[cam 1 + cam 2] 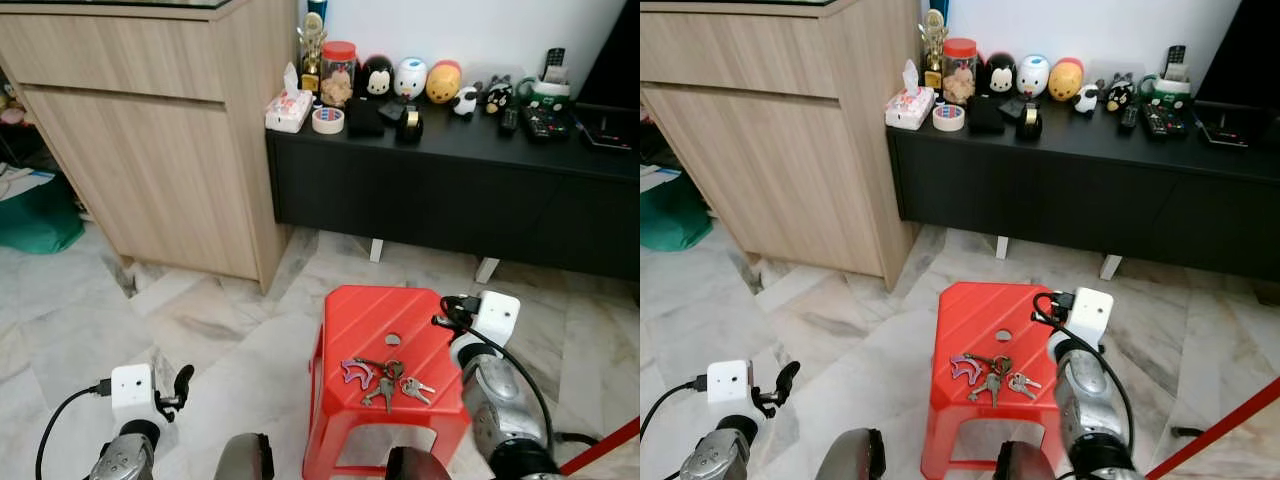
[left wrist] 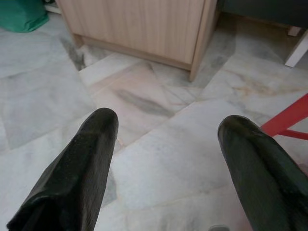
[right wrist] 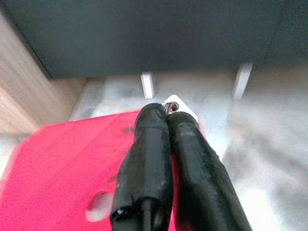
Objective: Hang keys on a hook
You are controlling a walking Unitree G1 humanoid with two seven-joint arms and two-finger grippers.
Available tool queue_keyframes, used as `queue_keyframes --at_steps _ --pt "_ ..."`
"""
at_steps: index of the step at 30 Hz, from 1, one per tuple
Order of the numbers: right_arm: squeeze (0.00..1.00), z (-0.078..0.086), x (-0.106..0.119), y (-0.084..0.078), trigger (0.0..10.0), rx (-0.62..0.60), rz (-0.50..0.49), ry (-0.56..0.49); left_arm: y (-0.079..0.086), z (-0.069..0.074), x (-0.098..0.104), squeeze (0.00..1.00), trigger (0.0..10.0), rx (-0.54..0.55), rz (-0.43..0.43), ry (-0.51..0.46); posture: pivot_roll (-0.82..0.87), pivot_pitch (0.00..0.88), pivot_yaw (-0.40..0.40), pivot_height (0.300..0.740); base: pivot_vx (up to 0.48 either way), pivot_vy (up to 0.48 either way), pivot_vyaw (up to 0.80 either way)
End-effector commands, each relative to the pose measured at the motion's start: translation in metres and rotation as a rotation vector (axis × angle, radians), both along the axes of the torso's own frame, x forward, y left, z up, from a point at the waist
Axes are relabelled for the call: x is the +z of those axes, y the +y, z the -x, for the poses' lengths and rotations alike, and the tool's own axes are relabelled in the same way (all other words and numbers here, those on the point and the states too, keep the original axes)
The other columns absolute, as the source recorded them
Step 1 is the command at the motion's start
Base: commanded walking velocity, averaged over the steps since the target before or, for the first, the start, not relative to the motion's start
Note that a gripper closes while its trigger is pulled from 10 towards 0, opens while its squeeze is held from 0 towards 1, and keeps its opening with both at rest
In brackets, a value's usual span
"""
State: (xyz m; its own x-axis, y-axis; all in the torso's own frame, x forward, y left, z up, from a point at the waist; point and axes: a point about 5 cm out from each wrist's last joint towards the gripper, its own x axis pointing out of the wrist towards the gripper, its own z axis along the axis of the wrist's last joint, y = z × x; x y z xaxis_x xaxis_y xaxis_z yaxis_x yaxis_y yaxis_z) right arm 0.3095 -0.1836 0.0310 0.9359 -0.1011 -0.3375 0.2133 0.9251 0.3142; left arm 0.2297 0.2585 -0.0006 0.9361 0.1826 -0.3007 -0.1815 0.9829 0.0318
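Nearest the robot, the left gripper (image 2: 163,144) is hanging low over the marble floor (image 1: 90,320) with its fingers spread wide. Just right of it, the keys (image 1: 385,378) are lying on the near side of the red stool (image 1: 375,315). The right gripper (image 3: 166,120), fingers pressed together with something small and pale at their tips, is hovering beside the stool's right edge; it should stay closed to keep hold of that small thing. Farther off, the wooden cabinet (image 1: 150,160) and black sideboard (image 1: 450,190) are showing from the head, with no hook that I can make out.

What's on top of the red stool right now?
A bunch of keys with a purple fob lies on the red stool, near its front edge. The floor under the seat is partly visible.
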Motion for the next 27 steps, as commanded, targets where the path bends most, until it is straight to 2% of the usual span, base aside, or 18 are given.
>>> queue_keyframes --at_steps 1,2,3,4,6,7,8,10,13,15,17,21,24,27 --pt "0.0 0.003 -0.007 -0.003 10.0 -0.066 -0.125 0.034 -0.002 0.003 -0.004 0.0 10.0 -0.015 -0.01 0.021 0.09 0.0 -0.042 0.608 0.0 0.0 0.0" --pt "0.0 0.002 -0.006 -0.004 10.0 -0.057 -0.11 0.023 -0.002 0.003 -0.005 0.0 10.0 -0.015 -0.01 0.022 0.09 0.0 -0.042 0.608 0.0 0.0 0.0" --pt "0.0 0.002 -0.006 -0.002 10.0 0.006 -0.041 0.031 -0.001 0.004 -0.005 0.0 10.0 -0.015 -0.011 0.022 0.09 0.0 -0.039 0.608 0.0 0.0 0.0" --pt "0.0 0.002 -0.006 -0.002 10.0 0.006 -0.041 0.031 -0.001 0.004 -0.005 0.0 10.0 -0.015 -0.011 0.022 0.09 0.0 -0.039 0.608 0.0 0.0 0.0" --pt "0.0 0.003 -0.008 0.001 10.0 0.07 0.076 0.081 -0.001 0.004 -0.006 0.0 10.0 -0.018 -0.012 0.025 0.09 0.0 -0.037 0.608 0.0 0.0 0.0" --pt "0.0 0.003 -0.009 -0.001 10.0 0.013 -0.006 0.101 -0.001 0.004 -0.006 0.0 10.0 -0.019 -0.013 0.026 0.09 0.0 -0.035 0.608 0.0 0.0 0.0" --pt "0.0 0.001 -0.009 -0.006 10.0 -0.118 -0.177 0.105 0.0 0.005 -0.006 0.0 10.0 -0.019 -0.015 0.027 0.08 0.0 -0.036 0.608 0.0 0.0 0.0" --pt "0.0 -0.003 -0.001 -0.006 10.0 0.001 -0.008 0.062 0.0 0.005 -0.007 0.0 10.0 -0.019 -0.015 0.027 0.08 0.0 -0.034 0.608 0.0 0.0 0.0" --pt "0.0 -0.006 0.006 -0.003 10.0 0.072 0.123 0.007 0.001 0.006 -0.008 0.0 10.0 -0.016 -0.014 0.033 0.08 0.0 -0.035 0.608 0.0 0.0 0.0" --pt "0.0 -0.008 0.015 -0.002 10.0 0.083 0.148 -0.081 0.001 0.006 -0.01 0.0 10.0 -0.013 -0.015 0.041 0.08 0.0 -0.037 0.608 0.0 0.0 0.0" --pt "0.0 -0.009 0.022 -0.001 10.0 0.078 0.147 -0.133 0.001 0.008 -0.012 0.0 10.0 -0.005 -0.01 0.049 0.08 0.0 -0.038 0.608 0.0 0.0 0.0" --pt "0.0 -0.007 0.03 0.0 10.0 0.091 0.228 -0.215 0.002 0.017 -0.022 0.0 10.0 0.023 0.002 0.097 0.08 0.0 -0.044 0.608 0.0 0.0 0.0" --pt "0.0 -0.005 0.031 -0.001 10.0 0.089 0.267 -0.238 0.003 0.026 -0.03 0.0 10.0 0.042 0.005 0.139 0.08 0.0 -0.053 0.623 0.0 0.0 0.0" --pt "0.0 -0.004 0.029 -0.002 10.0 0.094 0.263 -0.235 0.007 0.033 -0.035 0.0 10.0 0.071 0.015 0.164 0.09 0.0 -0.057 0.643 0.0 0.0 0.0"
